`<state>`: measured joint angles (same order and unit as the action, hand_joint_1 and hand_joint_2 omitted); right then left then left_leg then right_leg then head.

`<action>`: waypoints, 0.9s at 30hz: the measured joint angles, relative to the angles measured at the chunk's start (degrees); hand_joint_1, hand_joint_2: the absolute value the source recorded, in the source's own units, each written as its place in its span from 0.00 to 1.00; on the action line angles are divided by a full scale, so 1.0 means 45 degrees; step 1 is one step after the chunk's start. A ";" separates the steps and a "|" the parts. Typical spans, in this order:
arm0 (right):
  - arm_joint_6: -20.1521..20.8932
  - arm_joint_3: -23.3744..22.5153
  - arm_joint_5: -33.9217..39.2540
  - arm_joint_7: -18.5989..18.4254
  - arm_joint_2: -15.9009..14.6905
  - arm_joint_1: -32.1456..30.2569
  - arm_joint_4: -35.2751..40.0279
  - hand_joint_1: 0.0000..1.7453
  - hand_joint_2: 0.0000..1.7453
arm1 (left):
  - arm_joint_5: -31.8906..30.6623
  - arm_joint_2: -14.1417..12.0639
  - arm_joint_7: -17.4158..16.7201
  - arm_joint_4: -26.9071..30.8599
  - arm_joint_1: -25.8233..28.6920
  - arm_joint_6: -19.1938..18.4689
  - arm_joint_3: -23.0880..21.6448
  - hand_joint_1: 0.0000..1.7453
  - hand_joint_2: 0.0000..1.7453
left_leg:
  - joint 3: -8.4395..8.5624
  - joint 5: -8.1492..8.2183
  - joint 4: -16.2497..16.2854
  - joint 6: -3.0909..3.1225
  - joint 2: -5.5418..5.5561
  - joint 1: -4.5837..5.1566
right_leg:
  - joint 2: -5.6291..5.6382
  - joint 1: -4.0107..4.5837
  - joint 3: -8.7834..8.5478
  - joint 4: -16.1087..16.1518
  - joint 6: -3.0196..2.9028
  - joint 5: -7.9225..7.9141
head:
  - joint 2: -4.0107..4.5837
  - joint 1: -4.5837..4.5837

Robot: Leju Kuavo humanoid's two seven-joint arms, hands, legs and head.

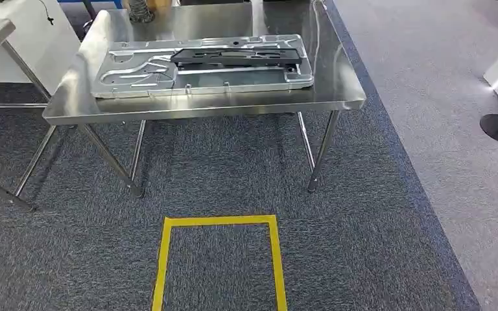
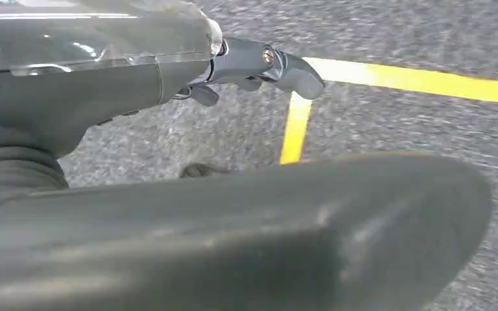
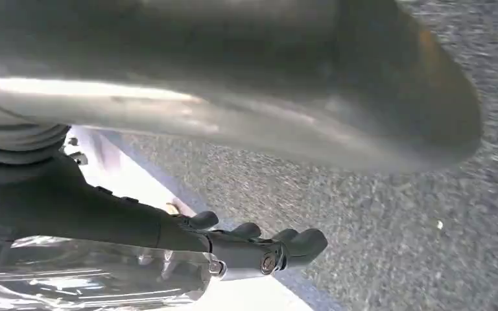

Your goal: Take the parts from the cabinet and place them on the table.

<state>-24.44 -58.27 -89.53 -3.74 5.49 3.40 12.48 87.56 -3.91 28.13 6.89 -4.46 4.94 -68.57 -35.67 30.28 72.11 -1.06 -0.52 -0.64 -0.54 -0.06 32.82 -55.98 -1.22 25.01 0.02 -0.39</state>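
1. Steel table [image 1: 337, 91] stands ahead of the robot on grey carpet. A large stamped sheet-metal panel [image 1: 142, 71] lies flat on it, spanning most of the top.
2. A long black bracket part [image 1: 237, 57] rests on top of the panel, roughly lengthwise. Looks like parts get stacked here so they stay flat and in reach of the front edge.
3. Yellow tape square [image 1: 166, 221] on the carpet in front of the table; probably a standing mark for the robot.
4. Left hand [image 2: 259, 68]: hangs over the carpet near the tape, fingers open, nothing in it.
5. Right hand [image 3: 253, 243]: hangs low over the carpet, fingers open, holds nothing.
6. Judgement: parts are on the table, both hands free; either delivery is done or another trip to the cabinet is due.
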 joint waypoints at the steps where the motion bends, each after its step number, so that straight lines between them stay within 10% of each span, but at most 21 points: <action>1: 0.0000 0.0005 0.0000 0.0033 0.0000 0.0005 0.0000 0.00 0.00 | 0.0000 0.0000 0.0000 0.0000 -0.0013 0.0000 0.0000 0.00 0.00 | 0.0847 -0.0316 -0.1105 0.0080 0.0002 0.0004 | 0.0006 0.0016 0.0195 -0.0041 0.0029 -0.0130 | 0.0000 0.0000; 3: 0.0000 0.0034 0.0000 0.0122 0.0005 0.0011 -0.0005 0.00 0.00 | 0.0010 -0.0010 0.0005 0.0000 -0.0102 0.0000 -0.0005 0.00 0.00 | 0.2718 0.0135 -0.3572 0.0259 0.0019 0.0105 | 0.0020 0.0081 0.0365 -0.0132 0.0154 -0.0319 | 0.0000 0.0005; 7: 0.0174 0.0034 0.0087 0.0228 0.0000 -0.0014 -0.0005 0.00 0.00 | 0.0015 -0.0010 0.0000 0.0000 -0.0098 0.0005 -0.0044 0.00 0.00 | 0.2562 -0.0045 -0.4112 0.0556 0.0012 0.0183 | -0.0027 0.0037 0.0507 -0.0032 0.0502 -0.0843 | 0.0000 0.0005; 11: 0.0228 0.0034 0.0233 0.0228 0.0015 -0.0059 -0.0049 0.00 0.00 | 0.0015 -0.0015 0.0000 0.0000 -0.0108 0.0005 -0.0049 0.00 0.00 | 0.1854 -0.0655 -0.4113 0.0838 -0.0067 0.0180 | 0.0065 -0.0088 0.1310 -0.2633 0.0685 0.1888 | 0.0000 0.0005; 13: 0.0223 0.0034 0.0238 0.0228 0.0010 -0.0063 -0.0063 0.00 0.00 | 0.0015 -0.0015 -0.0005 0.0000 -0.0081 0.0005 -0.0053 0.00 0.00 | 0.1378 -0.0949 -0.3995 0.0808 -0.0073 0.0215 | 0.0066 -0.0090 0.1542 -0.4160 0.0732 0.2222 | 0.0000 0.0005; 16: 0.0321 0.0029 0.0374 0.0223 0.0000 -0.0070 -0.0063 0.00 0.00 | -0.0024 -0.0015 -0.0039 0.0000 -0.0081 0.0005 -0.0058 0.00 0.00 | 0.0646 -0.1233 -0.3655 0.0728 -0.0069 0.0206 | 0.0064 -0.0093 0.0047 -0.2582 0.0701 0.0877 | 0.0000 0.0005; 19: 0.0817 -0.0024 0.0719 0.0204 -0.0010 0.0003 -0.0063 0.00 0.00 | -0.0180 -0.0015 -0.0457 0.0000 -0.0093 -0.0034 -0.0204 0.00 0.00 | 0.0295 -0.1363 -0.3394 0.0563 -0.0057 0.0258 | 0.0069 -0.0012 -0.1816 0.0386 0.0447 0.1433 | 0.0000 0.0000; 23: 0.1691 -0.0384 0.1341 -0.0311 -0.0019 0.0022 -0.0083 0.00 0.00 | -0.0136 -0.0078 -0.1283 0.0000 -0.0118 0.0053 -0.0325 0.00 0.00 | 0.0214 -0.1493 -0.3344 0.0287 -0.0020 0.0211 | 0.0006 -0.0102 -0.1647 0.0419 0.0101 0.1129 | 0.0000 0.0005; 27: 0.2001 -0.0607 0.1520 -0.0486 -0.0058 0.0010 -0.0083 0.00 0.00 | -0.0136 -0.0073 -0.1554 0.0000 -0.0111 0.0083 -0.0389 0.00 0.00 | -0.1018 0.0709 0.0069 0.0010 0.0012 0.0075 | -0.0036 -0.0073 -0.1287 0.0380 -0.0050 0.0858 | 0.0000 0.0005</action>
<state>-15.43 -61.00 -82.69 -5.92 5.22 3.45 12.11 86.95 -4.24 21.14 6.88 -4.96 5.31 -70.31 -40.25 33.47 72.42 -1.02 -0.47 -0.31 -0.70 -0.38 27.03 -54.27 -1.44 28.87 0.02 -0.37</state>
